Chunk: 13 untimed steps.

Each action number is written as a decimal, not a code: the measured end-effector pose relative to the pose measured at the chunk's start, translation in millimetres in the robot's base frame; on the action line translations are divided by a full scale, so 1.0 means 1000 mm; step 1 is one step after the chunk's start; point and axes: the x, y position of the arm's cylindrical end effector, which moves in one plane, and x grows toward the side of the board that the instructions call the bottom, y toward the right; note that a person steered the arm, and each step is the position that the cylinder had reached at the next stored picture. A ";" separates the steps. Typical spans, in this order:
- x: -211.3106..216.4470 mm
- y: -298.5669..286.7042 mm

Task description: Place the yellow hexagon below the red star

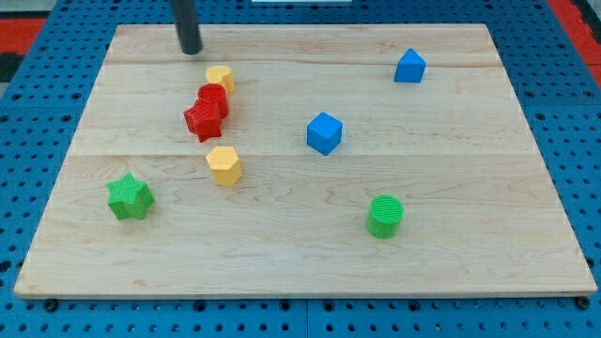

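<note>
The yellow hexagon lies on the wooden board, just below and slightly right of the red star, with a small gap between them. A red cylinder touches the star's upper right. A second yellow block sits just above the red cylinder; its shape is unclear. My tip stands near the board's top edge, up and left of that yellow block, apart from all blocks.
A blue cube sits at the centre. A blue block is at the top right. A green star is at the lower left. A green cylinder is at the lower right. The board lies on a blue pegboard.
</note>
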 end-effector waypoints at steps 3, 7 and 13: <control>0.029 -0.116; 0.179 -0.066; 0.268 0.139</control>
